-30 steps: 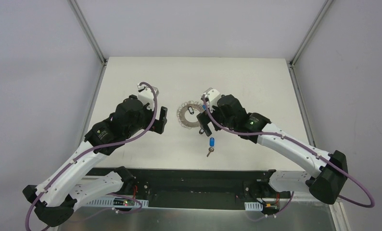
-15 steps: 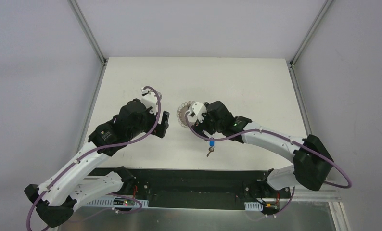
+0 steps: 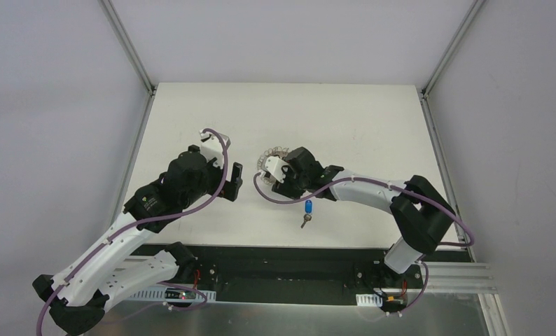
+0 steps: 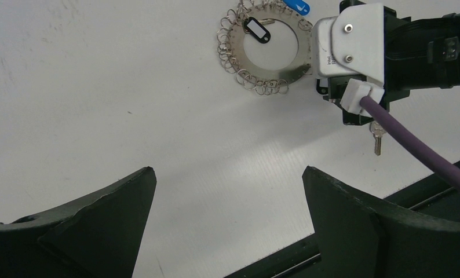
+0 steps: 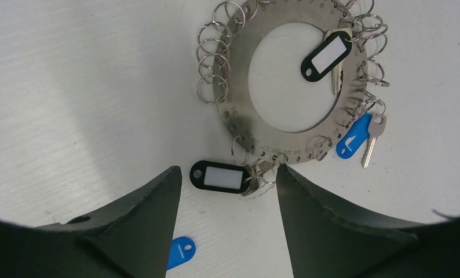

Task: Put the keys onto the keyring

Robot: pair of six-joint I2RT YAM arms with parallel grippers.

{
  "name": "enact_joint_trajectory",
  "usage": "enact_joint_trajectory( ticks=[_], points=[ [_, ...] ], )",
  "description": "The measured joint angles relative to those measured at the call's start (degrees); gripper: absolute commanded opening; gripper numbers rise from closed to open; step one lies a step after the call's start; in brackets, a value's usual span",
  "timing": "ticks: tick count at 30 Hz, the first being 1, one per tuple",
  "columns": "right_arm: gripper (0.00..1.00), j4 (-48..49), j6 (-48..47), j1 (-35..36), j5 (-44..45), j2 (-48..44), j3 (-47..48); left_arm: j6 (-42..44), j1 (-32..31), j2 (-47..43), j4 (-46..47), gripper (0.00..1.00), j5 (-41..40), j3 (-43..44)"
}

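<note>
The keyring (image 5: 239,110), a flat silvery ring edged with small wire loops, lies on the table; it also shows in the left wrist view (image 4: 274,78). A black-capped key (image 5: 326,56) and a blue-capped key (image 5: 353,136) hang on it. My right gripper (image 5: 229,169) is open, just above the ring's near edge, with a second black-capped key (image 5: 222,176) between its fingers. A loose blue-capped key (image 3: 308,207) lies nearer the arms, its cap partly showing in the right wrist view (image 5: 181,253). My left gripper (image 4: 227,171) is open and empty, left of the ring.
The right wrist with its white camera mount (image 4: 355,46) and purple cable (image 4: 413,145) covers the ring's right side in the left wrist view. The table's dark front edge (image 3: 275,248) runs just beyond the loose key.
My right gripper has swung left and come in over the keyring, its arm folding at the elbow. The left gripper shifted slightly. The loose blue key has not moved.
</note>
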Motion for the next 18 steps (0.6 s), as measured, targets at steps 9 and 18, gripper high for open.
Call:
enact_joint_trajectory(
  ticks=[9, 18],
  points=[
    [0.55, 1.3, -2.1, -0.3, 1.1, 3.7, 1.1, 0.2, 0.0, -0.5, 0.1, 1.0, -0.4, 0.0],
    [0.5, 1.9, -3.0, -1.6, 2.0, 5.9, 2.0, 0.8, 0.0, -0.5, 0.7, 1.0, -0.4, -0.9]
  ],
)
